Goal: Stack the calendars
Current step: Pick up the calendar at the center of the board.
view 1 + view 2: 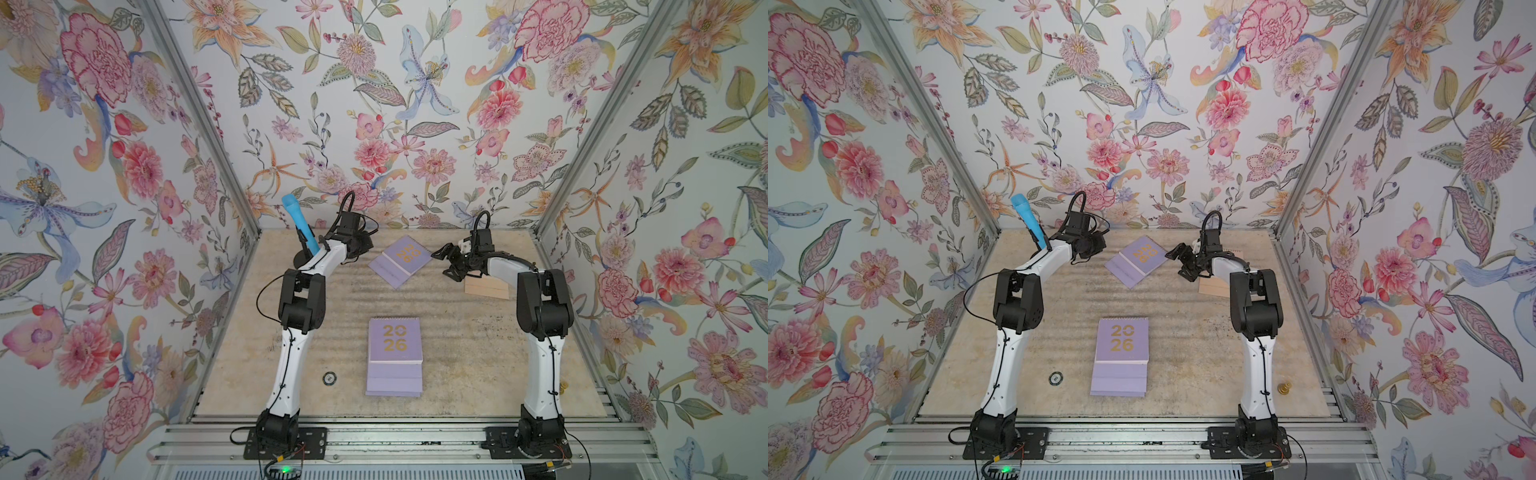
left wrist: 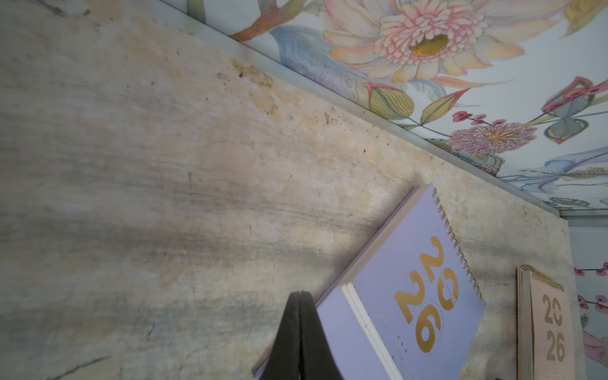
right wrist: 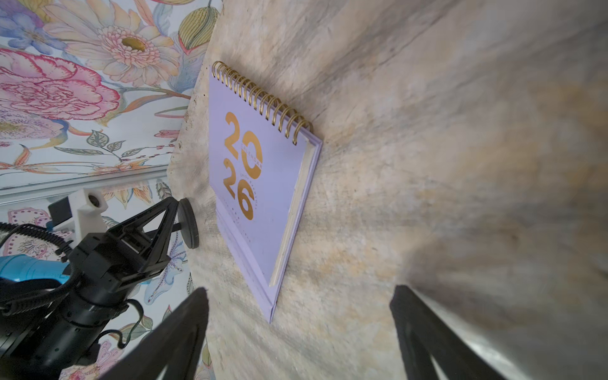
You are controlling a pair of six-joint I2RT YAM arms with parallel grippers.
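The left gripper (image 2: pixel 299 309) is seen with its jaws pressed together and nothing between them. It is held just beside the far lavender calendar (image 2: pixel 411 296), on the side away from the spiral binding. Whether it touches the calendar cannot be told. The right gripper (image 3: pixel 300 289) is spread wide and carries nothing. It is poised over the table (image 3: pixel 427 164), close to a corner of the same calendar but apart from it. In both top views this calendar is found lying flat and turned at an angle near the back of the table, between the two grippers.

Gold figures "20 26" are printed on the cover. In the right wrist view the small word "CALENDAR" can be read across the zero, while the finer line below it is too small to make out. The same "20 26" is shown on the pile of lavender calendars (image 1: pixel 395 357), which is set squarely at the middle front of the table and appears only in the top views.

A peach calendar (image 1: pixel 486 287) is largely covered by the right arm in the top views. Its cover, with darker "20 26" figures, and its spiral are revealed in the left wrist view. A blue microphone (image 1: pixel 296 222) is seen at the back left behind the left arm. The round black base of its stand (image 3: pixel 189 223) is shown by the right wrist view and the top left view.
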